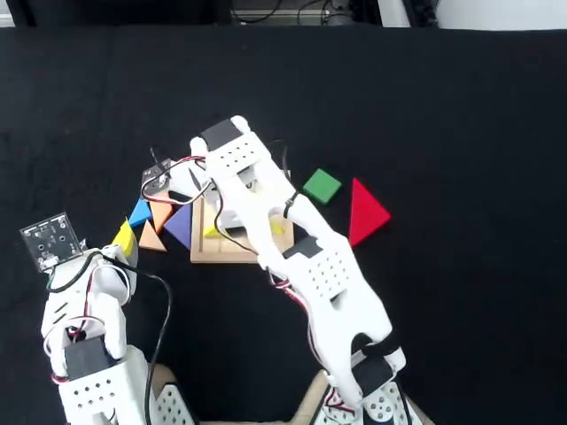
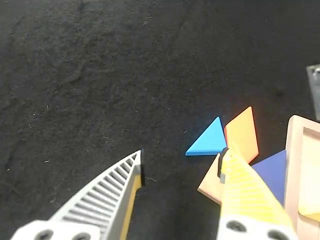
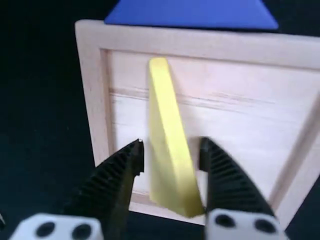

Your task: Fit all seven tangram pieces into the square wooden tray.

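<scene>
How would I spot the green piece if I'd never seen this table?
Find the wooden tray mid-table, half under a white arm. Two pieces lie alone on the side away from the blue and orange cluster. The green piece is the small square; its neighbour is a bigger red triangle.

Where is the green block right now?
In the high view, the green block lies on the table right of the wooden tray, beside the red triangle.
</scene>
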